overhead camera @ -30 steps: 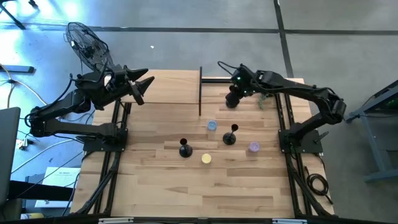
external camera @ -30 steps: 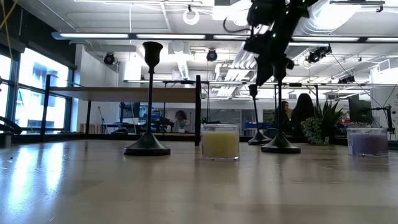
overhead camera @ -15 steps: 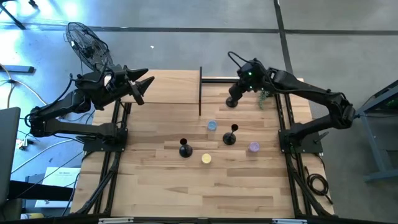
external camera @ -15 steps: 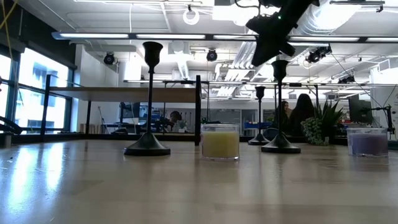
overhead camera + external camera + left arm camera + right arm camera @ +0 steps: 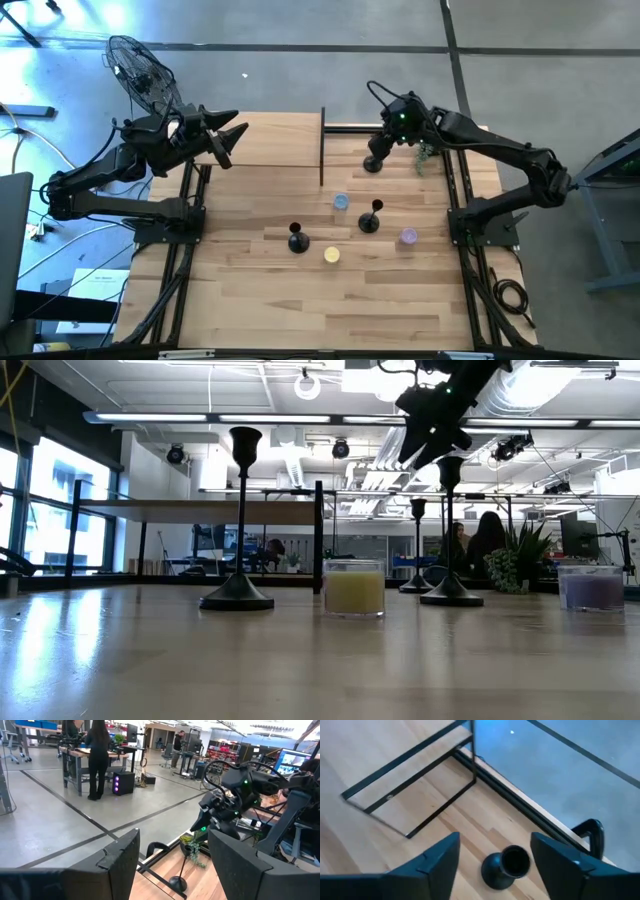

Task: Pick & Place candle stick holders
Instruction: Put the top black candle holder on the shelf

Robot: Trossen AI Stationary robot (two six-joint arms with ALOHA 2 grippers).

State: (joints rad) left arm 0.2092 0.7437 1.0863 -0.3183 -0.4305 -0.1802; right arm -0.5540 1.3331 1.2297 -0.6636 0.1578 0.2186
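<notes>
- Right tool [image 5: 492,857] hangs wide open over the far candle holder [image 5: 506,866], looks like it's let go.
- Left tool [image 5: 172,855] also open, parked over the worktop's far left corner.

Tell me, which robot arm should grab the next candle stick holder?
Probably the right. Its open tool hangs just above the far candle stick holder, with the middle one close by. The left tool waits at the table's far left edge, farther from all three.
</notes>
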